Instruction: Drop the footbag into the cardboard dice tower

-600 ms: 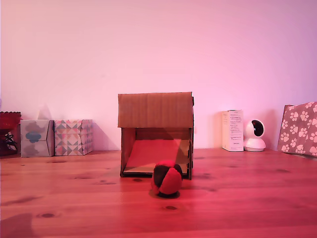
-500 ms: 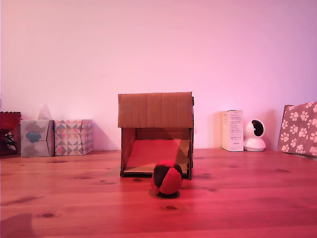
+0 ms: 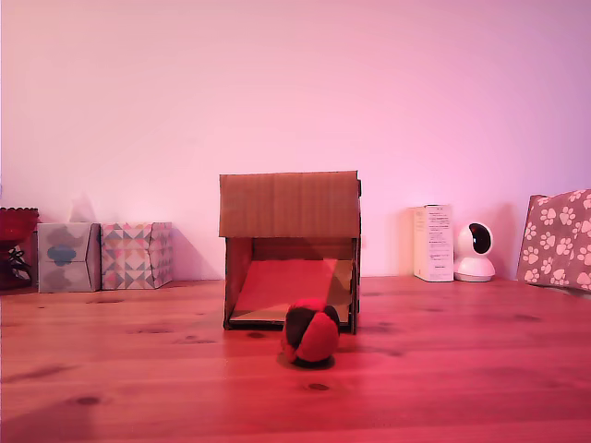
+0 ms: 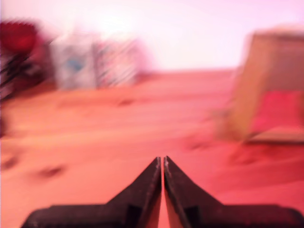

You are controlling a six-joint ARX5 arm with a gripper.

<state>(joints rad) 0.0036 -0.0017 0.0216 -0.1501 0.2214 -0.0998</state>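
The footbag (image 3: 311, 333), a small ball of red and black panels, rests on the wooden table just in front of the cardboard dice tower (image 3: 290, 249), slightly toward the exterior view's right of its lower opening. The tower stands upright with its sloped ramp showing inside. It also appears blurred in the wrist view as the cardboard dice tower (image 4: 270, 90). My gripper (image 4: 163, 160) shows only in the wrist view, its two dark fingers pressed together with nothing between them, low over bare table. The footbag is out of the wrist view. The arm does not appear in the exterior view.
Two patterned tissue boxes (image 3: 103, 256) and a red item (image 3: 17, 245) stand along the wall at the exterior view's left. A white carton (image 3: 433, 242), a small white camera (image 3: 476, 252) and a paw-print box (image 3: 557, 240) stand at its right. The wrist view is motion-blurred.
A faint shadow at the exterior view's lower left corner of the table has spread to the right. The footbag and tower have not moved.
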